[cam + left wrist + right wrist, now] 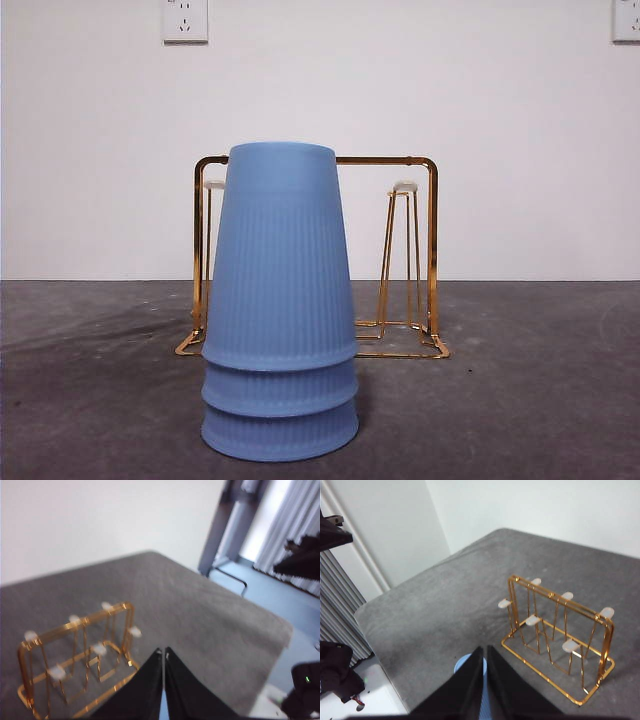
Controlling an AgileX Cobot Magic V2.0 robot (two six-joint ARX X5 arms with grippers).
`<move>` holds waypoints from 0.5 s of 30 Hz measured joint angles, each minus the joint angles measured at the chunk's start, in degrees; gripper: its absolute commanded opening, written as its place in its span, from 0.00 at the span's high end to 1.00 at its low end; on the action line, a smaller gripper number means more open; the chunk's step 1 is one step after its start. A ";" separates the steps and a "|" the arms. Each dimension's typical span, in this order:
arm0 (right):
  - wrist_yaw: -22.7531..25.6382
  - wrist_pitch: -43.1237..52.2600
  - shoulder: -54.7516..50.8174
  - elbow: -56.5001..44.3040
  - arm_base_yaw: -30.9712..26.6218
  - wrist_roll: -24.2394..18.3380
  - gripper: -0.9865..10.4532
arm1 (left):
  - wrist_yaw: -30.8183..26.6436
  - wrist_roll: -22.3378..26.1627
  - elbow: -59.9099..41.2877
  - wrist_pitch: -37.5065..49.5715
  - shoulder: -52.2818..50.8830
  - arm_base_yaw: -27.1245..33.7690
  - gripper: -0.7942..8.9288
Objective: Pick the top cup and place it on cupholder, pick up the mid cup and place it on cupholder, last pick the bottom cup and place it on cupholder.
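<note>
White wall, grey worktop [540, 400]; three blue cups stacked upside down, untouched, front-centre of the front view.
Front view: top cup [279, 255], mid cup [280, 388], bottom cup [280, 435] hide the left-centre of the gold cupholder [432, 250] behind them; no arms in frame. Wrist views show all six white-tipped prongs, none carrying a cup. Left claw [162, 652] and right claw [483, 649]: jaws together, holding nothing. A blue rim peeks beside the right claw. Wall sockets at the top corners, no readable writing.

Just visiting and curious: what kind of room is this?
Probably a lab or test room: a grey table against a bare white wall with sockets, and only stacked blue cups and a gold rack laid out.
</note>
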 measured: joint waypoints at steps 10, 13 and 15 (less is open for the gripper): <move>1.31 -0.24 0.11 0.00 0.09 0.09 0.49 | 0.02 0.26 0.00 -0.92 1.81 0.02 0.35; 1.36 -0.28 0.11 0.00 0.09 0.57 0.43 | 0.02 0.66 0.00 -0.90 2.32 0.02 0.30; 1.33 -0.55 0.13 0.00 0.11 0.83 0.43 | 0.11 0.94 0.00 -0.85 2.86 0.02 0.30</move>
